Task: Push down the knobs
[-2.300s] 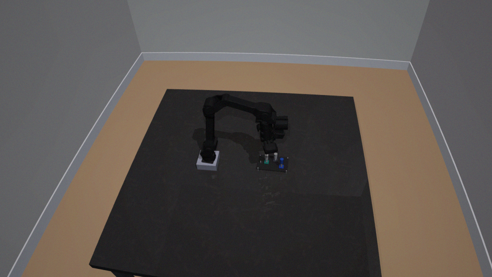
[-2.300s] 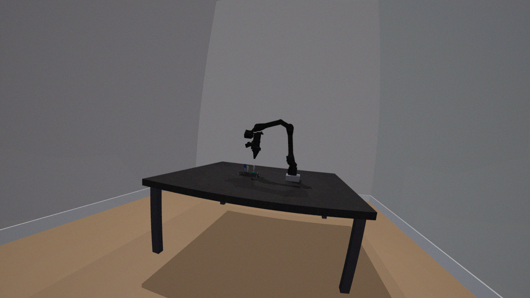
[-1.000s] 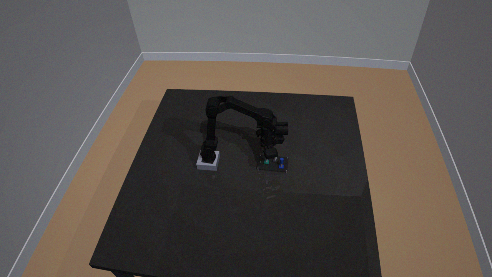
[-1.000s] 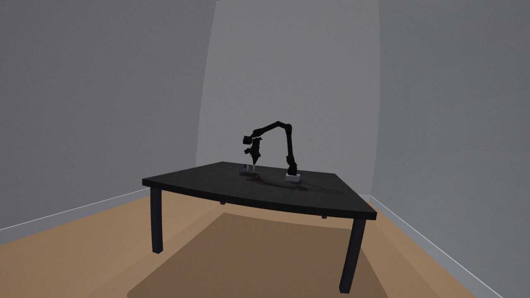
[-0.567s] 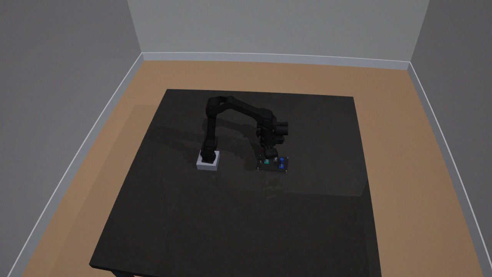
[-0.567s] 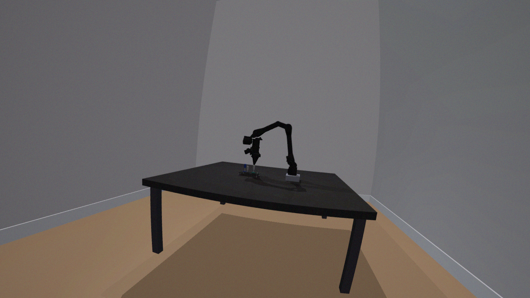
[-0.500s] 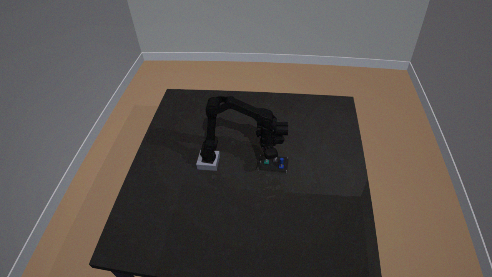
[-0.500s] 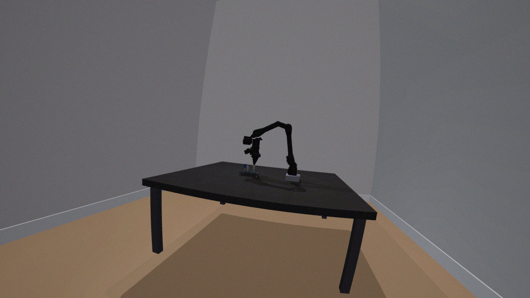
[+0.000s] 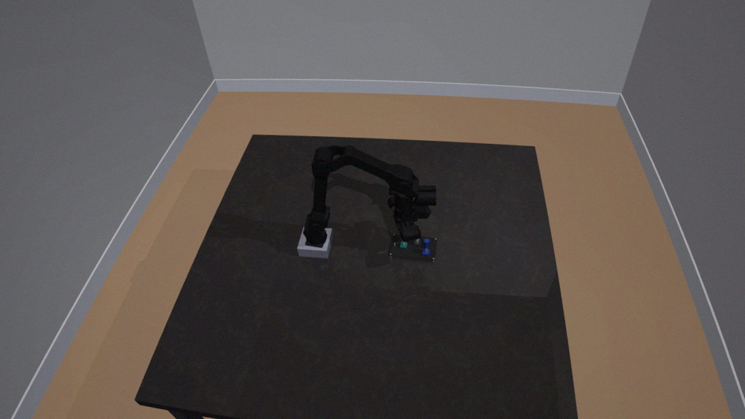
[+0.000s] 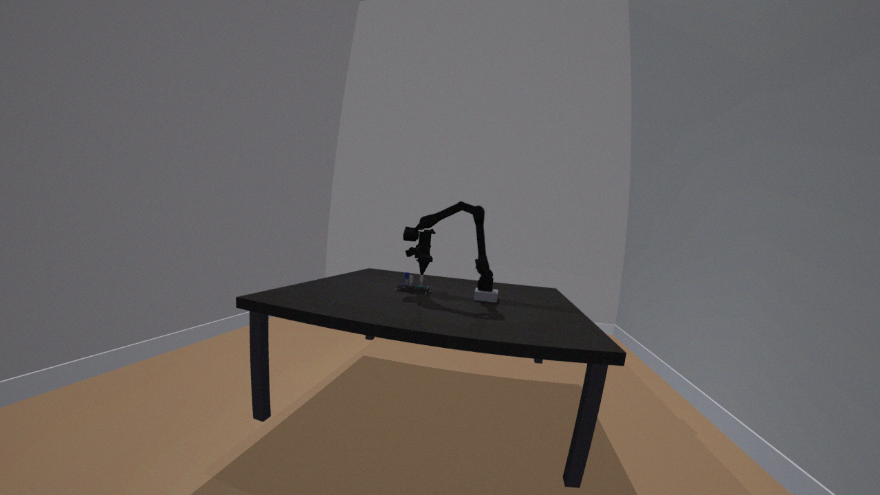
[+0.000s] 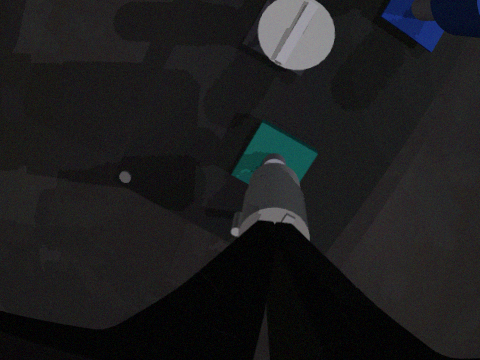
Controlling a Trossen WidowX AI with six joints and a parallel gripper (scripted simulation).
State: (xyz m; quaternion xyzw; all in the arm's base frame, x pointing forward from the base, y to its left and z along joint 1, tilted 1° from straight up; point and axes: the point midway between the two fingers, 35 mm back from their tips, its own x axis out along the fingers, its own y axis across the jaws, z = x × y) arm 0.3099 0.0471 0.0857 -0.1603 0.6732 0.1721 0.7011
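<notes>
The dark circuit board stands on the table. A grey knob stands over the teal potentiometer, with a bit of shaft showing between them. A blue knob stands above the blue potentiometer, with shaft visible below it. A white knob has a slot line; its base is mostly hidden. My gripper is shut and empty, its tips at the grey knob's top. Exact contact is unclear. Its body hides the tips in the top view.
The arm's pale base block stands beside the board. A small pale pin is close to the grey knob, and another pale dot marks a board corner. The blue and white knobs rise near the gripper. The dark table extends around the board.
</notes>
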